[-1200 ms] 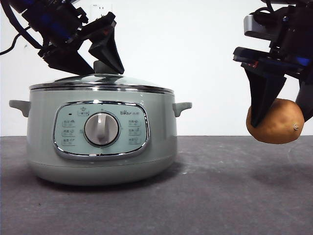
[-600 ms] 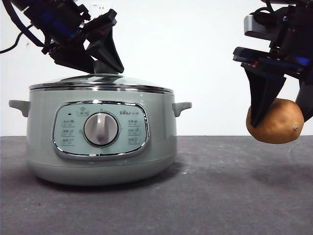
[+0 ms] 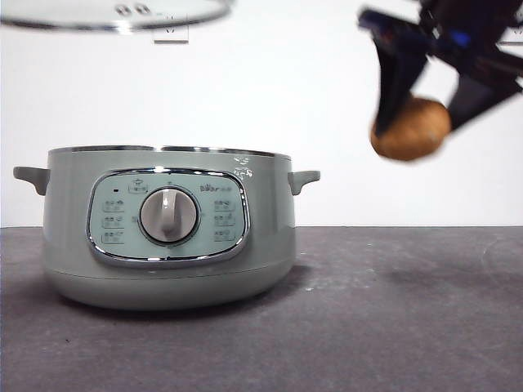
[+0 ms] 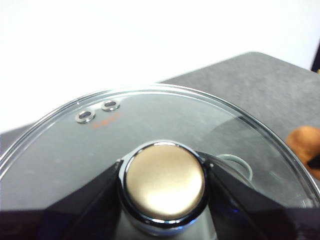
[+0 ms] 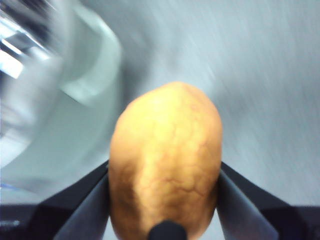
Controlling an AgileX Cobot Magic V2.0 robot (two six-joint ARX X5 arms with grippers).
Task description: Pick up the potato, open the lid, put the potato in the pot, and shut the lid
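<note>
The pale green pot [image 3: 167,233] stands open on the dark table at the left of the front view. The glass lid [image 3: 114,14] hangs high above it at the top left edge. In the left wrist view my left gripper [image 4: 165,187] is shut on the lid's knob [image 4: 165,182], and the glass lid [image 4: 100,135] spreads around it. My right gripper [image 3: 429,90] is shut on the orange-brown potato [image 3: 410,129] and holds it in the air, right of the pot and above its rim height. The potato [image 5: 165,160] fills the right wrist view between the jaws, with the pot [image 5: 65,100] blurred beside it.
The pot has a side handle [image 3: 304,178] toward the potato, a button panel and a grey dial [image 3: 169,215] on its front. The dark table [image 3: 392,310] stretches to the right of the pot. A white wall stands behind.
My left gripper has lifted the lid off the pot to the top of the view. My right gripper has carried the potato up and left toward the pot.
</note>
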